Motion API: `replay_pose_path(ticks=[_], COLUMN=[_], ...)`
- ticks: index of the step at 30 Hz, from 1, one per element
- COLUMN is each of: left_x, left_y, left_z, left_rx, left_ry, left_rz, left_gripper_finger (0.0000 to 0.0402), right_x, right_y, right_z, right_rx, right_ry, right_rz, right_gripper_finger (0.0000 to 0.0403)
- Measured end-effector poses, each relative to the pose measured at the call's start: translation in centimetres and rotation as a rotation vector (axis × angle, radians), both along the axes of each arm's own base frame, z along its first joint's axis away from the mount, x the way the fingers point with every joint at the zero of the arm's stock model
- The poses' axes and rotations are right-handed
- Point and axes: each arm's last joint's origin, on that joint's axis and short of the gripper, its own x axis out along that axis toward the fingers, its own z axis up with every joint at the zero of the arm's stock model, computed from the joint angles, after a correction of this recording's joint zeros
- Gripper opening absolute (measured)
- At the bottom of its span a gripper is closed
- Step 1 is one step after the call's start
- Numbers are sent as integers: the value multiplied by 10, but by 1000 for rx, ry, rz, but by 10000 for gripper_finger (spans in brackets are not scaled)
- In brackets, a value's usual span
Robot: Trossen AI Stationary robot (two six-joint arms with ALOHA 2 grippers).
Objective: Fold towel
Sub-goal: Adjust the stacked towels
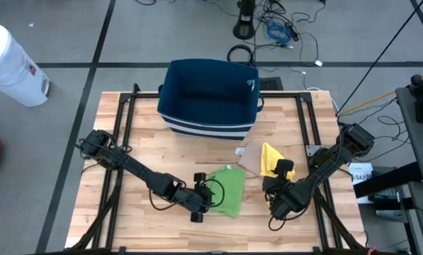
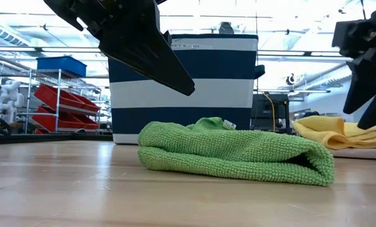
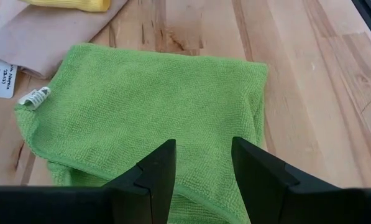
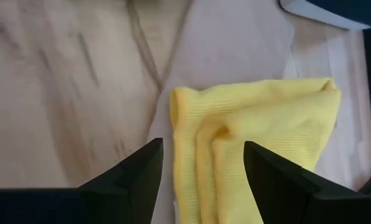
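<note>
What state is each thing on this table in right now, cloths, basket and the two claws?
green towel: folded over, lying flat on the table.
yellow cloth: folded, resting on a beige cloth.
striped basket: upright, nothing seen inside.
left gripper: open, above the green towel, holding nothing.
right gripper: open, above the yellow cloth, holding nothing.

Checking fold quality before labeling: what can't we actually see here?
- Green towel underside and inner layers: hidden by its own fold, all views.
- Yellow towel: cut off at the right wrist view's edge, partly behind the right gripper from above.
- Basket floor: too dark.
</note>
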Motion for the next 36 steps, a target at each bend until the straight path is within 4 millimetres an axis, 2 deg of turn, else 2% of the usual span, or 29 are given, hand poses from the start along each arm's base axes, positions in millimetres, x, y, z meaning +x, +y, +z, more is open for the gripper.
replay_pose_path(ticks=[10, 13, 17, 21, 23, 24, 30, 36], left_x=[0, 0, 0, 0, 0, 0, 0, 0], left_y=[0, 0, 0, 0, 0, 0, 0, 0], left_z=[0, 0, 0, 0, 0, 0, 0, 0], left_rx=[0, 0, 3, 4, 5, 4, 5, 5], left_ry=[0, 0, 0, 0, 0, 0, 0, 0], left_rz=[-1, -2, -4, -5, -6, -5, -6, -6], left_gripper_finger=[163, 163, 163, 163, 163, 163, 163, 163], right_x=[-10, -12, -11, -6, -2, 0, 30, 56], right_y=[-19, -23, -26, -25, -23, -22, -5, 2], right_z=[-32, -40, -48, -51, -51, -50, -39, -24], right_rx=[50, 69, 116, 168, 208, 229, 454, 561], right_ry=[-8, -32, -61, -68, -82, -100, -266, -429], right_rz=[-84, -98, -90, -70, -74, -79, -126, -97], right_gripper_finger=[210, 199, 147, 60, 19, 12, 26, 6])
